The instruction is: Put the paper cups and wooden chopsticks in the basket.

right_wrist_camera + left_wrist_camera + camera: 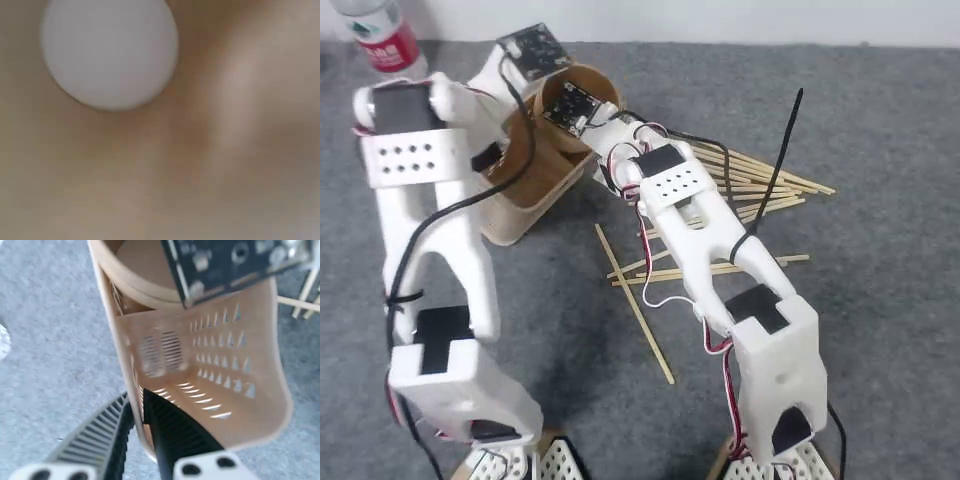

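Left pincer (137,399) pinches basket (220,390) wall (wrist view); high view: chopsticks (760,185) scattered; right pincer (578,128) state unclear.

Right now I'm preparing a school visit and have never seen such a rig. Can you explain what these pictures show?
Two white robot arms sit side by side at a grey table. One picture looks down from above; the other two come from wrist cameras. Wooden chopsticks lie scattered beside a tan basket. The left gripper clamps the basket's wall. The right arm ends at a paper cup in the basket; its own view is too blurred to read.
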Controlling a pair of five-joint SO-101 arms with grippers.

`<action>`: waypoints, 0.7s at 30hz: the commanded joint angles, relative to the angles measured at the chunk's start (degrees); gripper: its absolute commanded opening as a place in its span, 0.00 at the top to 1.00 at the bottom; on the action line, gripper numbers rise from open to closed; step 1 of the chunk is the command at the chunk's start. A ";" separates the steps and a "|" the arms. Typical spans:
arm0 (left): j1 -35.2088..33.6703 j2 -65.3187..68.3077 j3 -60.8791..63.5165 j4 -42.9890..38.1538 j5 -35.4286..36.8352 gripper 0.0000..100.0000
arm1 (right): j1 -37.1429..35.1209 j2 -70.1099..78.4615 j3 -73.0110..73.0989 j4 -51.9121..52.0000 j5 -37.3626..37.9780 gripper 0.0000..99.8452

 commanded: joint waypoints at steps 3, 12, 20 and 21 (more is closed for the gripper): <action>-5.19 -3.69 -0.75 -0.35 -0.79 0.99 | -0.84 -10.24 -3.08 4.44 0.62 0.99; -9.32 -3.60 1.89 -8.18 -0.79 0.99 | -2.59 -16.57 -2.99 11.91 0.62 0.99; -14.51 -3.60 13.05 -20.48 -0.79 0.80 | -1.63 -13.41 -2.81 12.09 0.26 0.99; -14.86 -3.60 13.85 -20.66 -0.79 0.75 | -1.54 -12.97 -2.81 12.09 0.26 0.99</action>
